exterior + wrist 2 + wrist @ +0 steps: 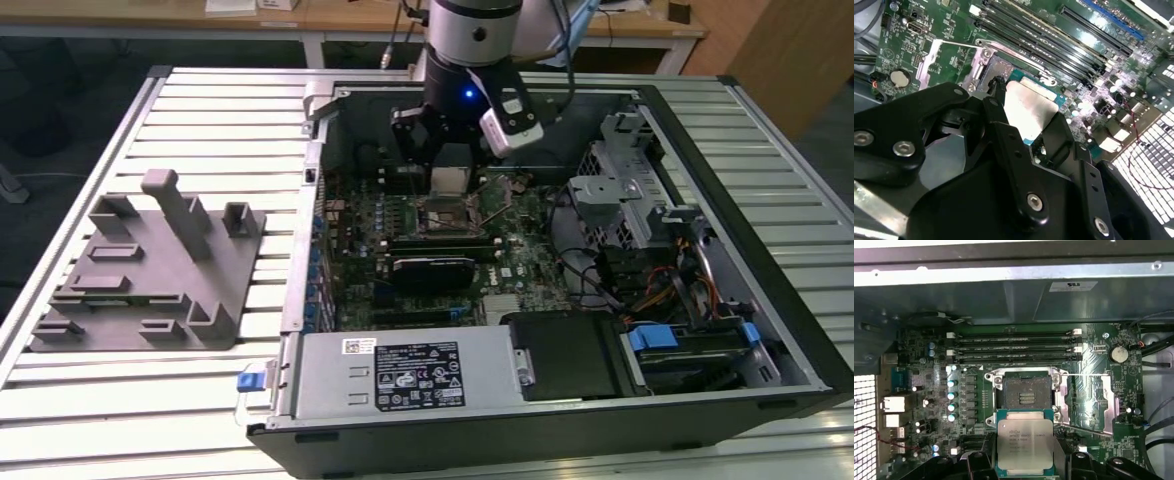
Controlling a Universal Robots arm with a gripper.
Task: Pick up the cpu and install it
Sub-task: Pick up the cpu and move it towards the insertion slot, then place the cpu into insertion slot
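Grey moulded fixture (147, 265) sits at the exterior view's left on the slatted metal surface (134, 420), well apart from the open computer case (534, 440) that takes up the middle and right of the frame. Moving across, I see the end effector (449, 172) standing over the case interior at upper centre. Its fingers are clamped on the cpu (449, 181), one on each side of the chip. The open socket (447, 215) lies just below the cpu in the frame, on the green motherboard (350, 270).

In the first wrist view the cpu (1025, 447) faces me silver side up, and its edge overlaps the frame of the socket (1024, 392). I cannot tell whether they touch. The socket's metal load plate (1089, 400) is swung open beside it. In the second wrist view the black fingers (1009, 150) grip the cpu (1029, 107).

Far right in the exterior view stands the grey drive cage (621, 185).
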